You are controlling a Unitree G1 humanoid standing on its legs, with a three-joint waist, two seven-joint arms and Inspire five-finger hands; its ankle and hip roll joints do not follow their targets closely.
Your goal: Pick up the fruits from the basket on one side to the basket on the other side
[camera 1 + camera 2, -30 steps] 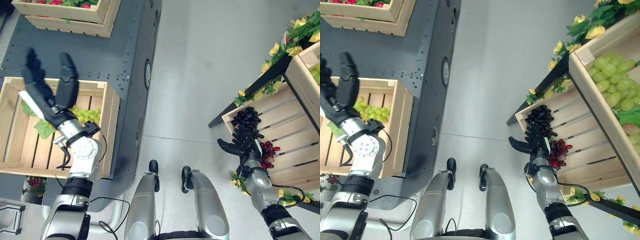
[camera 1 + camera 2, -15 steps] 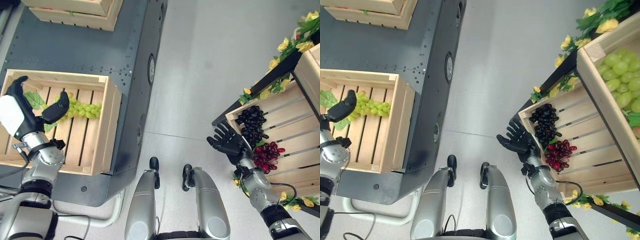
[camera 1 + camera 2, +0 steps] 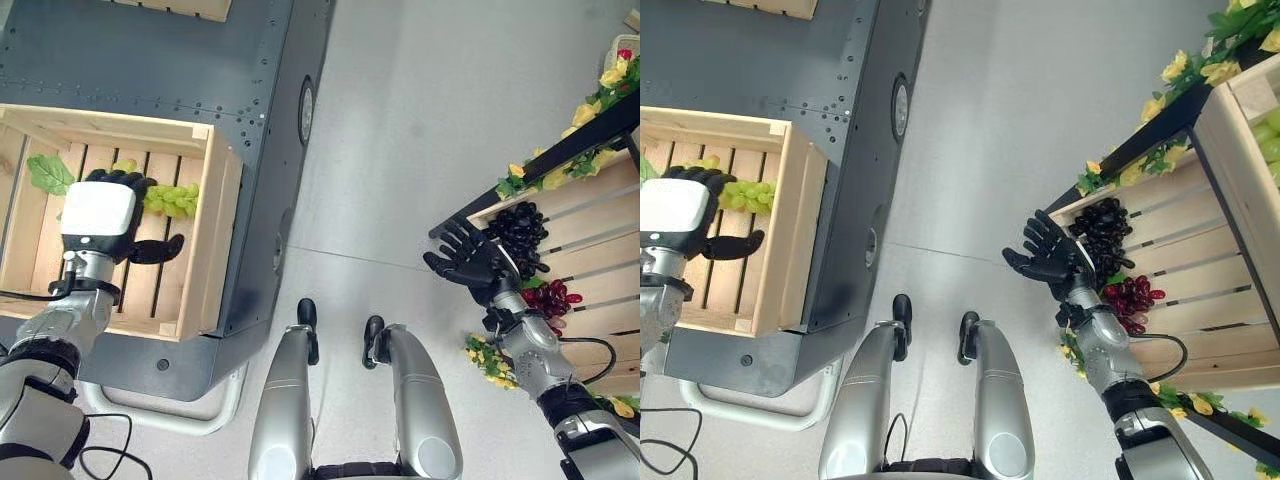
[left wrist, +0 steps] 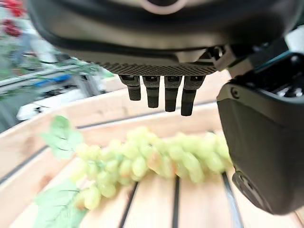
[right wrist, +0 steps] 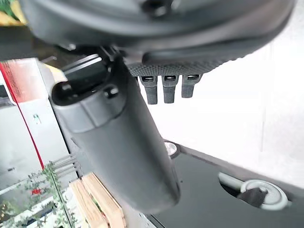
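Down over the wooden crate (image 3: 215, 240) on its own side, the left hand (image 3: 98, 218) hangs palm down, its white back toward the head camera. Its fingers are relaxed and hold nothing, and its thumb juts out sideways toward the crate's near wall. In the left wrist view the fingertips (image 4: 161, 92) hang above the bunch of green grapes (image 4: 152, 159) without touching it. The bunch lies across the slats just past the fingertips, stretching from there toward the crate wall on the floor side. A green leaf (image 3: 46, 172) lies on the slats on the hand's outer side, a little apart from the bunch. The crate rests on a dark grey metal surface (image 3: 150, 60), which borders the pale grey floor (image 3: 420, 130).

Across that floor, the right hand (image 3: 1048, 258) is raised at the rim of the slatted wooden crate (image 3: 1200, 300) on its side. Its fingers are spread wide and straight, with nothing in them. Just behind the hand a bunch of black grapes (image 3: 1100, 228) lies inside that crate, and a bunch of red grapes (image 3: 1132, 298) lies next to the wrist, close to the black bunch. Yellow flowers with green leaves (image 3: 1175, 70) trim the dark frame above this crate, and more green grapes (image 3: 1268, 140) lie in a higher crate beyond it.
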